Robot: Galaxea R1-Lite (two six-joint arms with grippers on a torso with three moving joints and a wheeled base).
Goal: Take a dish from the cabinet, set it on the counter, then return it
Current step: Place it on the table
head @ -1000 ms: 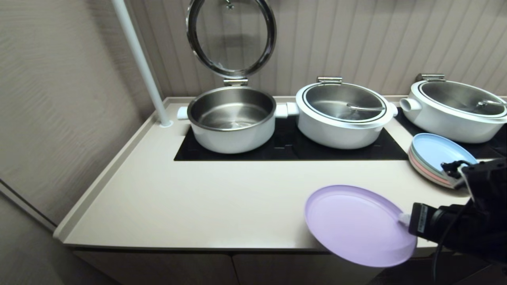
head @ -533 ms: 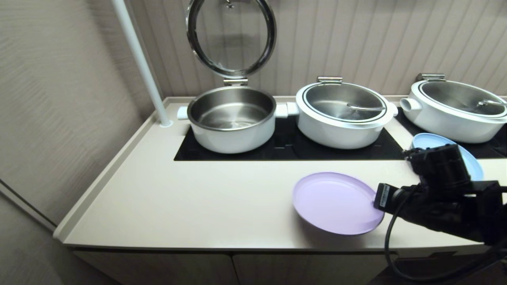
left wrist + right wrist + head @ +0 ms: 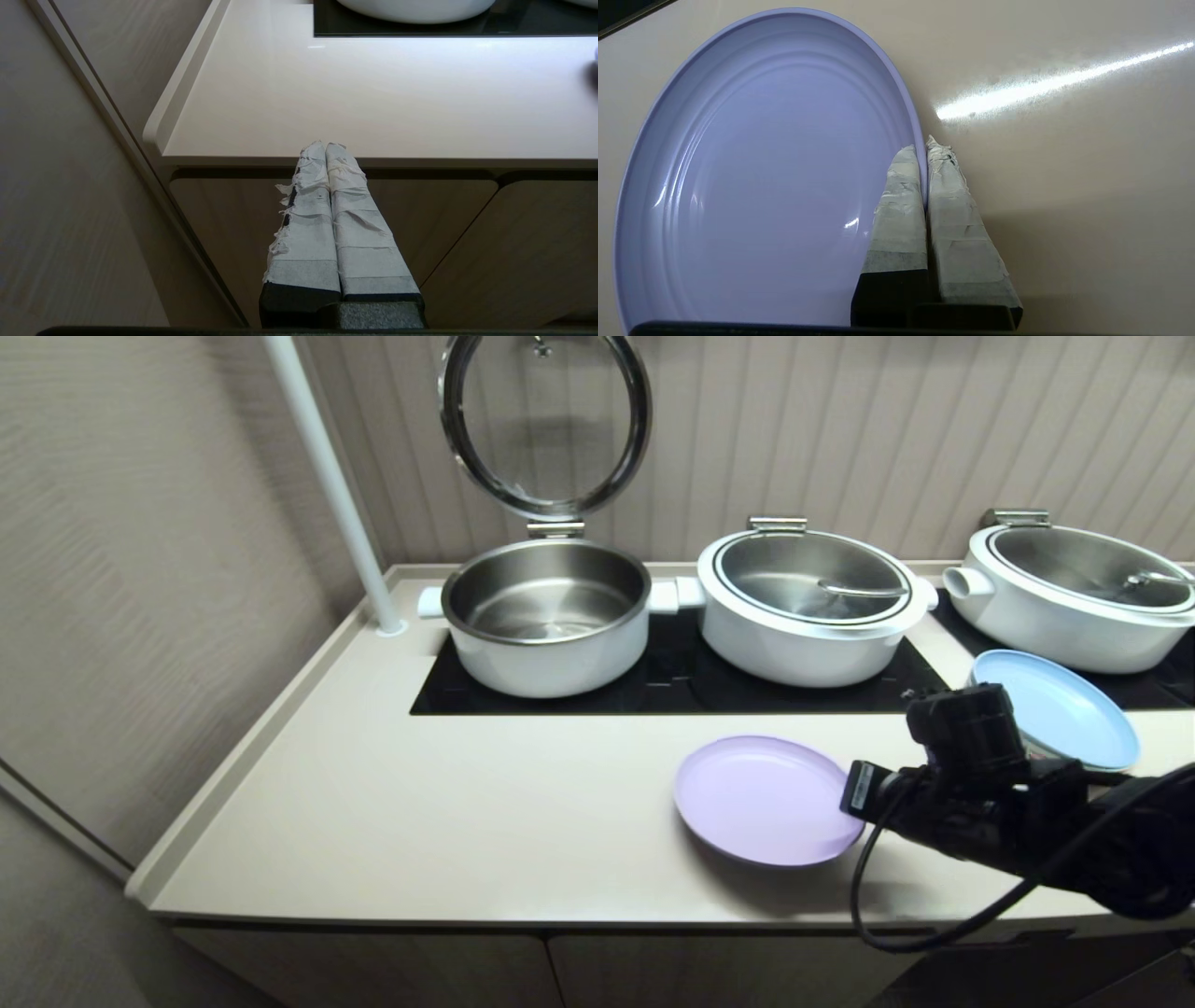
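Lower right of the head view: plate [image 3: 766, 800] now just above the counter [image 3: 467, 803], no longer hanging out past the front edge as a second ago. Right gripper [image 3: 926, 154] clenched on the plate's rim, one finger inside, one outside. Left gripper [image 3: 327, 151] parked, pinched shut, below the counter edge by the cabinet [image 3: 467, 233]. Setting-down step looks nearly finished; letting go probably next, then the return.

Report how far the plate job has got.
Done: the purple plate is out of the cabinet and over the counter. In hand: the right gripper is shut on its rim. Left: let go, then return it to the cabinet.
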